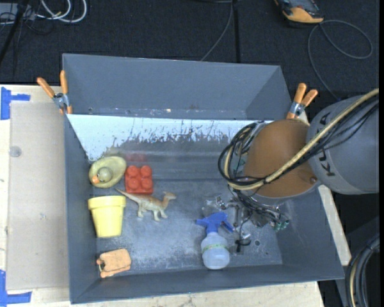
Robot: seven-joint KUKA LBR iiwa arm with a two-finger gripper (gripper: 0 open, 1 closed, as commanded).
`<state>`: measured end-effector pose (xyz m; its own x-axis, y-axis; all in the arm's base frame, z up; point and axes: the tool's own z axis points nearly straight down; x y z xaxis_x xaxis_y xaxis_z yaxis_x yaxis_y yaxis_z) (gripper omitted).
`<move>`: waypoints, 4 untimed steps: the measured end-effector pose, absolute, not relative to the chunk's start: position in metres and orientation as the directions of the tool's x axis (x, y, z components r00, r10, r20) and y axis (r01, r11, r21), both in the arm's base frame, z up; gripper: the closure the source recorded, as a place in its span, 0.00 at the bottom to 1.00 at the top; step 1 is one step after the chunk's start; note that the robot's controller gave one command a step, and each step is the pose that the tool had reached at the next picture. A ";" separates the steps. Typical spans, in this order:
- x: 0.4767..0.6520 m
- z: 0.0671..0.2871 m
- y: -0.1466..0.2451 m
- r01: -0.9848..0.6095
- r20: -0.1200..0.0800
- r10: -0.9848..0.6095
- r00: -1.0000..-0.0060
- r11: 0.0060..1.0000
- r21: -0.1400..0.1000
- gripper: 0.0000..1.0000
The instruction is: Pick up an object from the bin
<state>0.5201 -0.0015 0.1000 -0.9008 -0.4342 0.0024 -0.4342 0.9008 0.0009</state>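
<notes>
Bin (173, 91): grey metal, viewed from above; loose things are scattered over its floor.
Gripper (242, 230): set low over the lower right of the bin floor, beneath the orange wrist cover (278, 162); whether it is open or closed cannot be told.
Nearest thing: a small spray bottle (216, 254), pale body and blue trigger head, lying just left of the gripper; contact cannot be made out.
Other things: a yellow cup (107, 215), a red block (139, 179) and a toy dinosaur (152, 203) are grouped at the left, well apart from the gripper.
Step in hand: judged to be positioning before the grasp; nothing is seen to be held.
Next move: a firm closing about one thing is called for, then a straight lift; the bottle's rounded body is likely to roll if pushed from one side.
</notes>
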 end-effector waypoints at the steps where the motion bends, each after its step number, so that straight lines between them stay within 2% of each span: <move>1: 0.522 0.075 0.009 -0.487 0.003 -0.487 -0.873 0.873 0.005 0.00; 2: 0.527 0.063 0.011 -0.614 -0.012 -0.614 -0.789 0.789 -0.003 1.00; 4: 0.525 0.068 0.011 -0.639 -0.006 -0.639 -0.770 0.770 0.000 1.00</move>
